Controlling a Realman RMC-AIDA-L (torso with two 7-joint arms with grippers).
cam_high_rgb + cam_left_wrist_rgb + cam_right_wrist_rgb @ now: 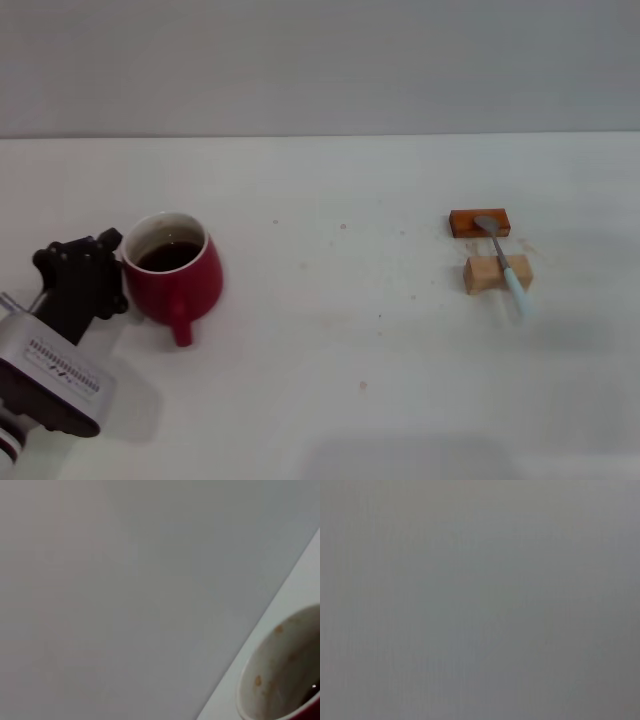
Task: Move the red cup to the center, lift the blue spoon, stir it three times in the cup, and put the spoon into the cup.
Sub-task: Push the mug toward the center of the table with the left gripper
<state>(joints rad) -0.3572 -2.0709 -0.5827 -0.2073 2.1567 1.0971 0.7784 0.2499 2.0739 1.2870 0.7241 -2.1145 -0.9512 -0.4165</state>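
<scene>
The red cup (174, 274) is seen on the table (330, 360) at about eight o'clock, with the left gripper (112, 262) pressed against its nine o'clock side; whether the jaws are apart cannot be told. The blue spoon (503, 265) is laid across two wooden blocks (488, 250) at three o'clock.

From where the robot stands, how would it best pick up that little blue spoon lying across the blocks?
Probably by the pale handle of the blue spoon, coming straight down from above. The spoon lies propped across the orange block and the tan block, so its handle end juts out past the tan one, seemingly clear of the table, leaving room for fingers on either side.
</scene>
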